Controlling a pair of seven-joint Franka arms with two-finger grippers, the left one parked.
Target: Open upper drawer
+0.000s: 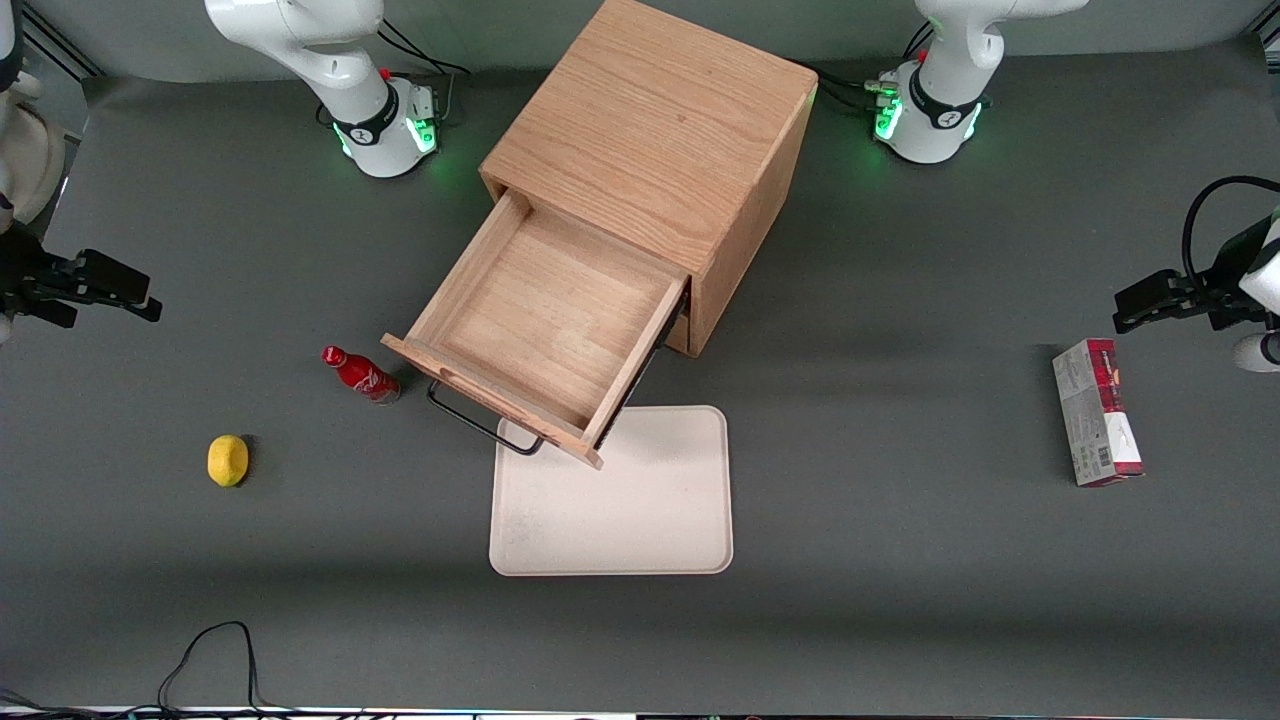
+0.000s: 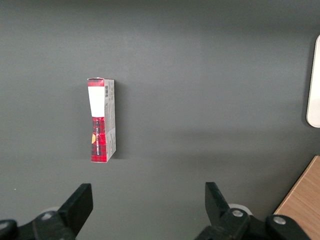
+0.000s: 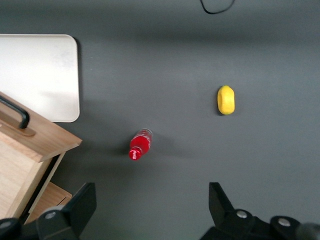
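Note:
The upper drawer (image 1: 545, 320) of the light-brown oak cabinet (image 1: 660, 130) stands pulled far out, and its shallow wooden tray is empty. Its thin black wire handle (image 1: 483, 424) hangs off the drawer front, on the side nearest the front camera. The right wrist view shows the drawer front (image 3: 40, 142) and the handle (image 3: 19, 114). My right gripper (image 1: 140, 298) is open and empty, raised above the table toward the working arm's end, well apart from the drawer. In the right wrist view the gripper (image 3: 152, 200) has its fingers spread wide over bare table. The lower drawer is hidden under the upper one.
A red bottle (image 1: 360, 374) lies beside the drawer front, and it also shows in the right wrist view (image 3: 140, 145). A lemon (image 1: 228, 460) lies nearer the front camera. A white tray (image 1: 640, 500) sits partly under the open drawer. A red-and-grey box (image 1: 1097, 412) lies toward the parked arm's end.

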